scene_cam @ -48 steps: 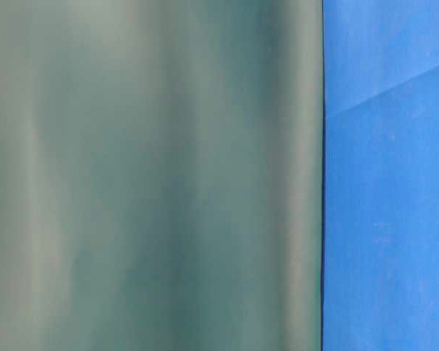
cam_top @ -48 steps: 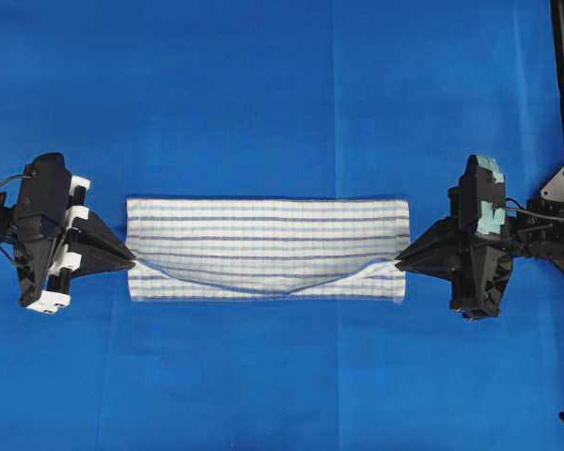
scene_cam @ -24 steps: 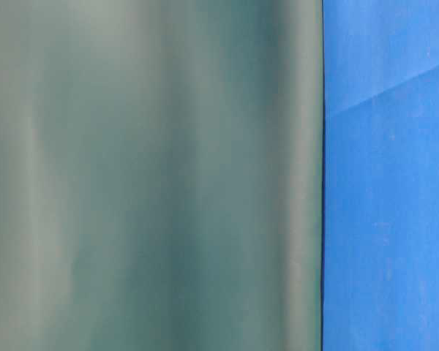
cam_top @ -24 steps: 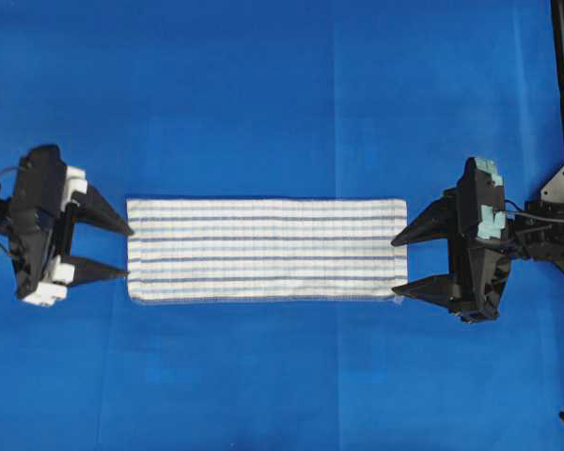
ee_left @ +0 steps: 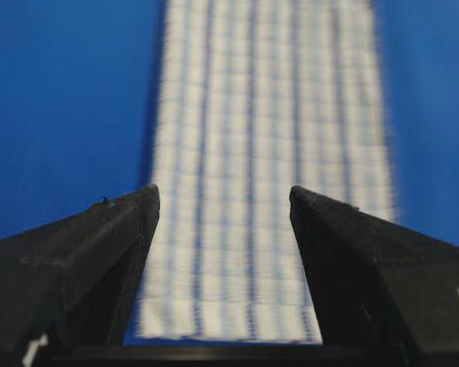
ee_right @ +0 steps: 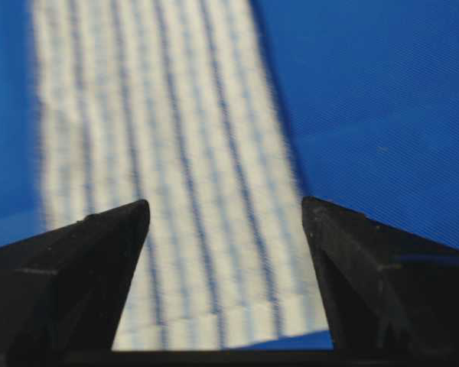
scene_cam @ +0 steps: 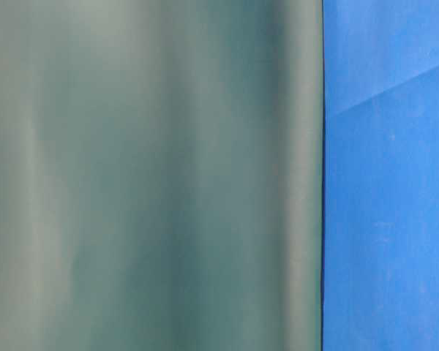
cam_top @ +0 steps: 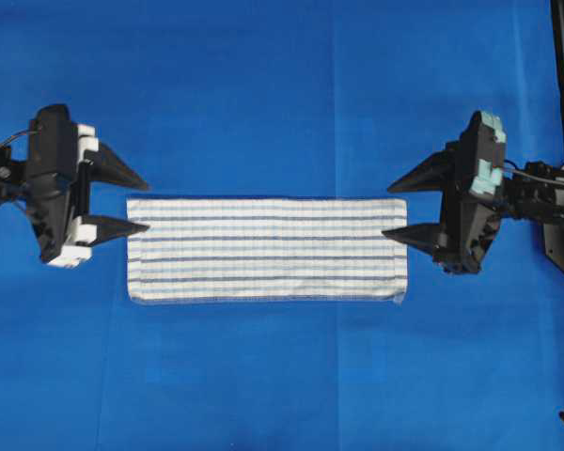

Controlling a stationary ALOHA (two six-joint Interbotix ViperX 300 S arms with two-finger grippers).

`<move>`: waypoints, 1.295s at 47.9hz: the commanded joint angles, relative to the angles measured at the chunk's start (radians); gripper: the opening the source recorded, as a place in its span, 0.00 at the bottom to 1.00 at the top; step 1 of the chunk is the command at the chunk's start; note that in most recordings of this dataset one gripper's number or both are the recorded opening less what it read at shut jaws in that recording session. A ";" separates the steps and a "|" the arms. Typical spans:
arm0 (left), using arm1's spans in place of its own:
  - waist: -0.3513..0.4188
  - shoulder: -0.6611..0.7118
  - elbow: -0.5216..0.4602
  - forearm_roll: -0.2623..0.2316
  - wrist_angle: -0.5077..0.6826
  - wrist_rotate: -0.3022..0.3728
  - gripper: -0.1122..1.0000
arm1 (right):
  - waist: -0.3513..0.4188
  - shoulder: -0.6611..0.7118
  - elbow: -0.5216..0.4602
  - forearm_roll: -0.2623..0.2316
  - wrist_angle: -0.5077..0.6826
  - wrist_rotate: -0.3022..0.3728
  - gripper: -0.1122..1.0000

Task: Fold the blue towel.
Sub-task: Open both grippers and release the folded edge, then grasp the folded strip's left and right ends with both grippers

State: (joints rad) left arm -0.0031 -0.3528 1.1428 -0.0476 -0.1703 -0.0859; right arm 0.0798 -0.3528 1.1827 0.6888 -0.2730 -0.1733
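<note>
Both grippers are spread wide and holding nothing: the left gripper sits just off the towel's left end and the right gripper just off its right end, each pointing inward at it. The towel lies flat on the blue cover as a long narrow strip, edges lined up pretty neatly, so I'd guess one lengthwise fold is already in. It still looks unfinished though, so my bet is at least one more fold, far long edge over toward the near one, is left. Both grippers sit toward the far long edge rather than centred on the short ends; the left one's nearer finger looks to be right over the far left corner, though I can't tell if it touches. From the wrist cams the towel runs straight out between the open fingers on both sides, a bit blurry. Table-level cam is useless, just a grey-green blur and a bit of blue.
</note>
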 commanded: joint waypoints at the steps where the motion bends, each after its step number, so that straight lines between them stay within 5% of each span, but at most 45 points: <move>1: 0.015 0.029 -0.017 0.002 -0.017 0.003 0.66 | -0.025 0.035 -0.008 -0.003 -0.026 -0.002 0.87; 31: 0.029 0.302 -0.015 -0.005 -0.172 -0.006 0.58 | -0.028 0.282 -0.020 0.031 -0.137 -0.002 0.78; 38: 0.028 0.336 -0.021 -0.006 -0.172 -0.015 0.44 | -0.017 0.288 -0.021 0.028 -0.135 -0.005 0.66; 52: 0.029 0.344 -0.023 -0.006 -0.156 -0.032 0.13 | 0.011 0.288 -0.023 0.025 -0.120 -0.011 0.14; 62: 0.031 0.331 -0.031 -0.006 -0.149 -0.031 0.13 | 0.011 0.284 -0.028 0.025 -0.123 -0.011 0.13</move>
State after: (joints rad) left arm 0.0276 -0.0077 1.1213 -0.0522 -0.3267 -0.1150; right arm 0.0890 -0.0583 1.1658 0.7148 -0.3942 -0.1825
